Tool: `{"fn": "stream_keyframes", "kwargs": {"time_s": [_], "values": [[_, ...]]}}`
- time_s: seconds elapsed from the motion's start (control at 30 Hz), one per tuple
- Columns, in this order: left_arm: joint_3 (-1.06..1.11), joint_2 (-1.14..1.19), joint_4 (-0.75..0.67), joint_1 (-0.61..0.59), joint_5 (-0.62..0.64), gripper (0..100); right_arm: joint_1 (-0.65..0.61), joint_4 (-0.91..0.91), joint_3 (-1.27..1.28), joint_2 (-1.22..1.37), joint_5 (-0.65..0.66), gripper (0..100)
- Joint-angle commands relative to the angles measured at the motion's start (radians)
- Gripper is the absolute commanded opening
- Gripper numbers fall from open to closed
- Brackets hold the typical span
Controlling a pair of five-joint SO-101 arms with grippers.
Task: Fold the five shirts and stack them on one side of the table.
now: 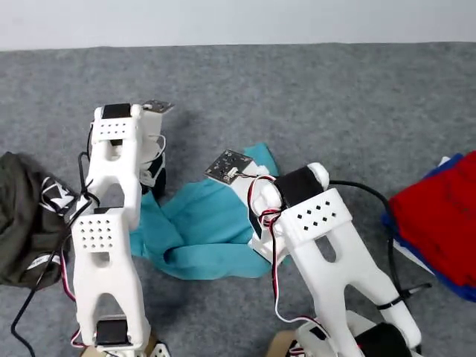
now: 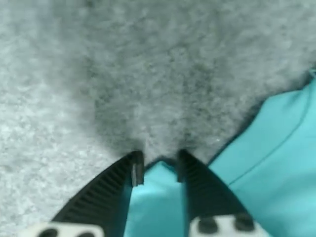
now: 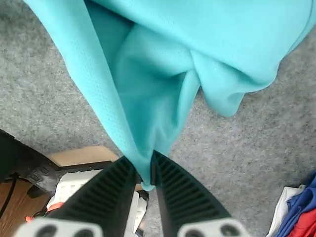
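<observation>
While the left tool (image 2: 157, 165) closes on one edge and the right tool (image 3: 144, 174) clamps another edge of the teal shirt (image 1: 208, 223) lying on the bench (image 1: 312, 97), the fold step appears in hand, and the next move likely calls for carrying both edges across together, evenly.

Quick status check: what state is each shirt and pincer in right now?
Teal shirt, crumpled, gripped at one edge.
Dark shirt, bunched heap, unfolded.
Red shirt, folded flat.
Left pincer, closing on teal shirt.
Right pincer, shut on teal shirt.
</observation>
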Motion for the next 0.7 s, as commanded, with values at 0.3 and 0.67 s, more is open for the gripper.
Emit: {"fn": "stream_keyframes", "kwargs": {"time_s": [0.3, 0.67], "values": [[0.002, -0.229, 0.018, -0.017, -0.006, 0, 0.013, 0.016, -0.014, -0.042, -0.006, 1.0], [0.117, -0.569, 0.018, -0.012, -0.006, 0, 0.071, 0.022, -0.083, -0.044, -0.006, 1.0]]}}
